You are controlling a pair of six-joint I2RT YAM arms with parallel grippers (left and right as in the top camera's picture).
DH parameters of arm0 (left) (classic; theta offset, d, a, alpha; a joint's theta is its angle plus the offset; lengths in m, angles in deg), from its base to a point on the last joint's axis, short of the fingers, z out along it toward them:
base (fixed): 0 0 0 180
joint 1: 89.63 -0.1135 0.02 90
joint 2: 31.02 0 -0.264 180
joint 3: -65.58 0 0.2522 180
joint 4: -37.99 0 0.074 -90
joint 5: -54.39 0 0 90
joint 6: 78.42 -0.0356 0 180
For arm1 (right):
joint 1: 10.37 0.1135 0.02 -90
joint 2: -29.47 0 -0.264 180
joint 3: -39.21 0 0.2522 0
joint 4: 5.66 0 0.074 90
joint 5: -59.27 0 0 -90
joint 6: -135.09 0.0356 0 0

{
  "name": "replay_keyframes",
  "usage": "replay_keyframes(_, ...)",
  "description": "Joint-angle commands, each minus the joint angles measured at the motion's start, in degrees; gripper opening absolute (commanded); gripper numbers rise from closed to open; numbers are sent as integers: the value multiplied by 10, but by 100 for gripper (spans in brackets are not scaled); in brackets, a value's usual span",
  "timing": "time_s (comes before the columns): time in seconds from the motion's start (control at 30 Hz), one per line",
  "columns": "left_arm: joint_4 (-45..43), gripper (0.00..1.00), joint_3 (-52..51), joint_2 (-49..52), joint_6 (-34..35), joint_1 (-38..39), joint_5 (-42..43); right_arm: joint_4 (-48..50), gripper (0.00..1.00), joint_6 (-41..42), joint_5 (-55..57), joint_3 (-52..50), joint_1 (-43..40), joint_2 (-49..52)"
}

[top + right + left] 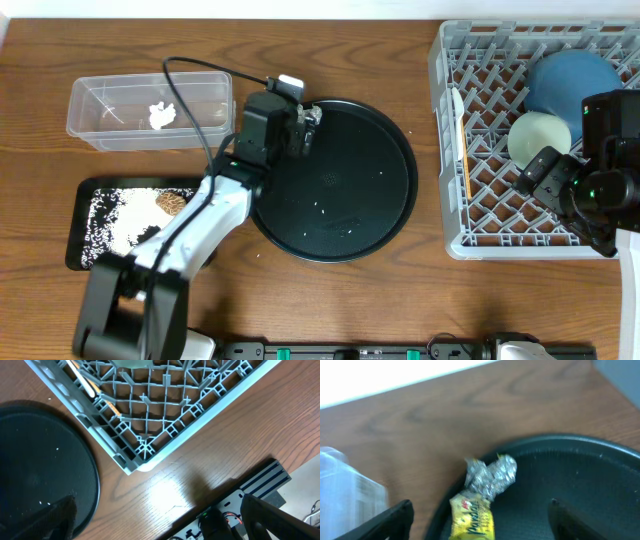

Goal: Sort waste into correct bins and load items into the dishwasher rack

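Left gripper (480,507) spread wide, holding nothing. Between its fingers (395,520), just ahead: crumpled foil (491,474) and yellow wrapper (471,519), on the rim of the round tray (560,439). View blurred; I think they touch. Risk I see: a finger catches the rim on closing and flicks both onto the desk (420,425), or pinches only one.

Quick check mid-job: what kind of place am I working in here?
Likely a robot test bench staged as a dish-clearing station, not a real kitchen: a wooden table, a grey dishwasher rack sitting directly on it, and a clear plastic tub and black rectangular tray serving as bins.
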Motion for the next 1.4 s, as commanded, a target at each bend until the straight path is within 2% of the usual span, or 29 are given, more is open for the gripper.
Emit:
replay_keyframes(0.0, -18, 88, 4, 58, 2, -1, 20, -1, 99, 9, 2, 0, -4, -2)
replay_keyframes(0.2, -77, 88, 4, 137, 5, -1, 20, 0, 99, 9, 2, 0, -4, -2)
replay_keyframes(0.33, -107, 88, 4, 166, 49, -1, 20, 0, 99, 9, 2, 0, -4, -2)
replay_keyframes(0.77, -173, 88, 4, 217, 89, -1, 20, 0, 99, 9, 2, 0, -4, -2)
replay_keyframes(0.87, -173, 95, 5, 224, 91, -1, 20, 0, 99, 9, 2, 0, -4, -2)
replay_keyframes(1.07, -172, 95, 5, 224, 91, -1, 20, 0, 99, 9, 2, 0, -4, -2)
replay_keyframes(1.13, -170, 87, 5, 224, 91, -1, 20, -1, 99, 9, 2, 0, -4, -2)
replay_keyframes(1.37, -164, 41, 5, 223, 91, -1, 20, 0, 99, 9, 2, 0, -4, -2)
